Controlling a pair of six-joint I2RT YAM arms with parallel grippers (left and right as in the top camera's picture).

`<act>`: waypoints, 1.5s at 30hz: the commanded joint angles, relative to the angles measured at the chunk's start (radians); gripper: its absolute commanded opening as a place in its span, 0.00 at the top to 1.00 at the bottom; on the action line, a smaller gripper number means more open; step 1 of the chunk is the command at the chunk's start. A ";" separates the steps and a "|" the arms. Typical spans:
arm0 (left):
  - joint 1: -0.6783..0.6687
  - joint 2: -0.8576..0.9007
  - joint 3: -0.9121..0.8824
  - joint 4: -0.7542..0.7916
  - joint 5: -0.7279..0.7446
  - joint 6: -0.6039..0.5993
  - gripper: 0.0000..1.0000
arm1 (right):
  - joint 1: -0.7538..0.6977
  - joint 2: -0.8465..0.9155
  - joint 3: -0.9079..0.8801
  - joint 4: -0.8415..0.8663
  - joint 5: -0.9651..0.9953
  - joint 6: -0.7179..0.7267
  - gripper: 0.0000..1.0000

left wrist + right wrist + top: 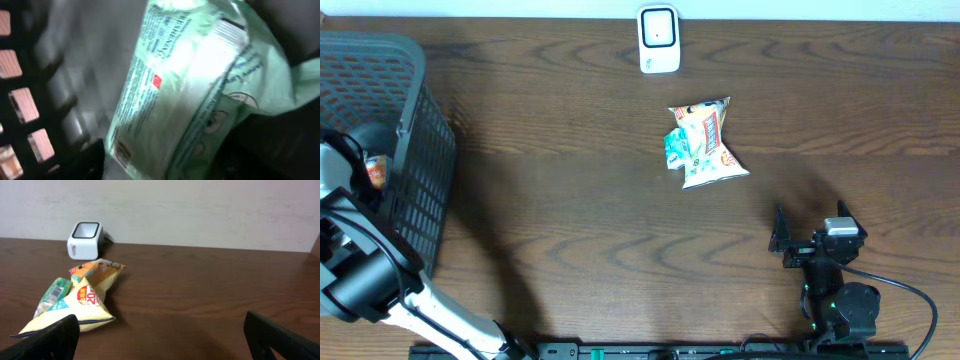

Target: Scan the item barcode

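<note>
**Left tool down in the basket, right tool idle**

Your left tool [365,150] is inside the dark grey plastic lattice basket [415,160] at the frame's left edge. Its camera is filled by a pale green printed plastic packet [190,85]; you cannot tell whether the fingers grip it. Your right tool [812,225] sits spread wide at lower right of the dark wooden worktop [570,200]. The white box-shaped barcode scanner [659,40] stands at top centre, and a pile of crinkled snack bags [708,145] lies below it.
</note>
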 commanded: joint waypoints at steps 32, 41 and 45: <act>-0.155 -0.964 0.060 0.251 0.870 -0.012 0.92 | 0.008 -0.006 -0.002 -0.005 -0.003 -0.012 0.01; -0.752 -0.836 0.048 0.249 0.720 0.096 0.93 | 0.008 -0.006 -0.002 -0.005 -0.003 -0.012 0.01; -0.933 -0.694 0.048 0.253 0.589 0.098 0.92 | 0.008 -0.006 -0.002 -0.005 -0.003 -0.012 0.01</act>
